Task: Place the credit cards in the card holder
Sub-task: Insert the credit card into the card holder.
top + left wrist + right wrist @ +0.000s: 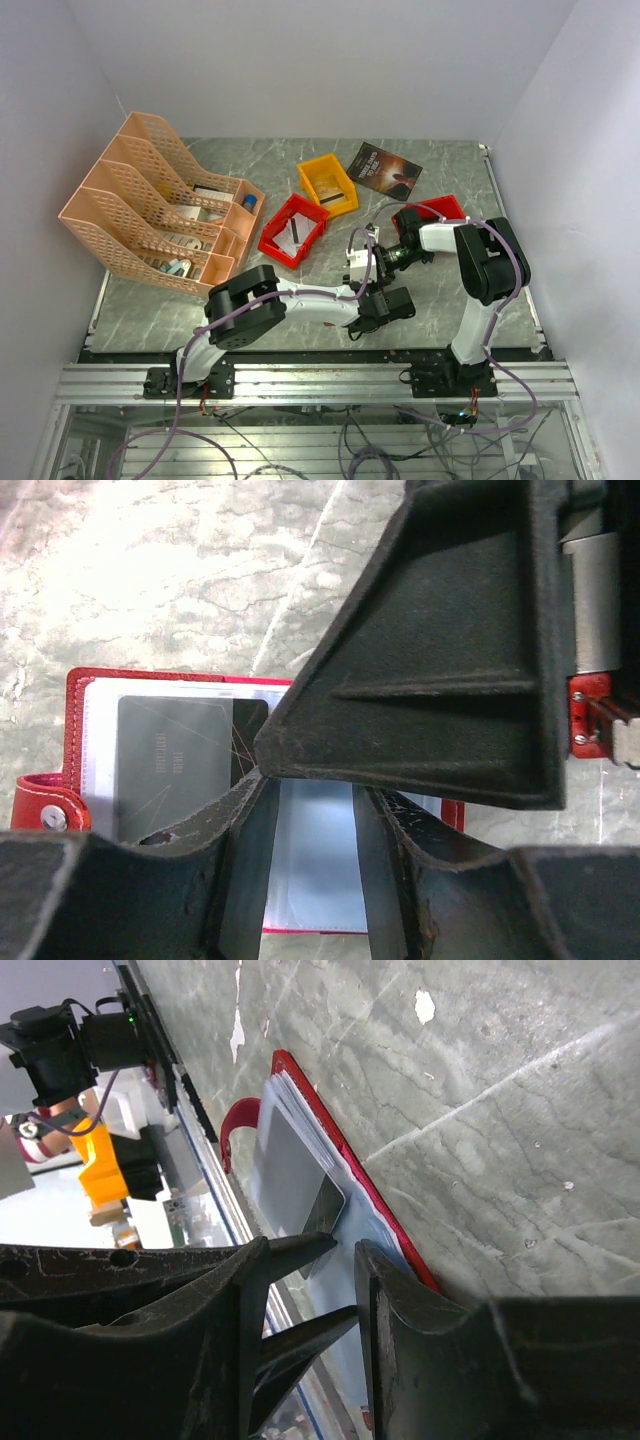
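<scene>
Near the front edge of the tabletop, between the two arms, we counted one card holder lying open. One grey credit card lay on its inner page by the snap tab; whether it was fully tucked in we could not tell. The left gripper and right gripper hovered over it, tips close together, each pair of jaws partly open and gripping nothing. Farther back stood a red bin, a second red bin, one yellow bin, one booklet and one file rack. Bare marble showed beyond the holder's edges.
</scene>
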{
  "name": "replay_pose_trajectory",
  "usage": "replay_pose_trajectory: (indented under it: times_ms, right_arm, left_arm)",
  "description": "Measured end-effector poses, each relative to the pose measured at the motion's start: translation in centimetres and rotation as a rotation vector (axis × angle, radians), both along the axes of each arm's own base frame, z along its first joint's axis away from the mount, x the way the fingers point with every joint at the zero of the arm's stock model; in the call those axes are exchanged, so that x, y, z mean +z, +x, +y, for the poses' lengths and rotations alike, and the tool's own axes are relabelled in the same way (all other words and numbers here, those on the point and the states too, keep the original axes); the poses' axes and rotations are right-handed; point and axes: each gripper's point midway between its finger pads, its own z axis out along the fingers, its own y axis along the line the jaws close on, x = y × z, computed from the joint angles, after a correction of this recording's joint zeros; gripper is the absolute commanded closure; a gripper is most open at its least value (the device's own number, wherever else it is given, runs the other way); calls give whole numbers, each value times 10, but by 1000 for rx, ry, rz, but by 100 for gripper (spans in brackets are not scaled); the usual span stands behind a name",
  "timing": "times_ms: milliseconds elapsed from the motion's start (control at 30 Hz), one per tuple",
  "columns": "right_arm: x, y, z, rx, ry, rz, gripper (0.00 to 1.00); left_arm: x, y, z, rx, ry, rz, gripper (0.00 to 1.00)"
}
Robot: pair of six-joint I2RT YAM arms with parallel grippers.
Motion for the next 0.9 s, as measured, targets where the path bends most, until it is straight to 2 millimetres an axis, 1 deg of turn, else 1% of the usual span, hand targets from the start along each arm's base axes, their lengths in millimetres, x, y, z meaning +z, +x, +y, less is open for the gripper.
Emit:
replay_pose_trajectory:
  times_ms: [300, 500, 633, 767, 900]
  right_arm:
    - [4, 3, -3, 13, -17, -59, 60]
    - [9, 6, -3, 19, -19, -102, 61]
    - [12, 7, -4, 20, -26, -125, 64]
    - [12, 9, -5, 19, -34, -139, 69]
    - [12, 11, -7, 16, -46, -154, 87]
  left_arm:
    - [-2, 4, 13, 21, 17, -8, 53]
    - [5, 3, 17, 20, 8, -12, 53]
    - [12, 2, 21, 14, 1, -17, 53]
    - [20, 0, 30, 4, 4, -21, 53]
    - [29, -3, 43, -17, 9, -27, 53]
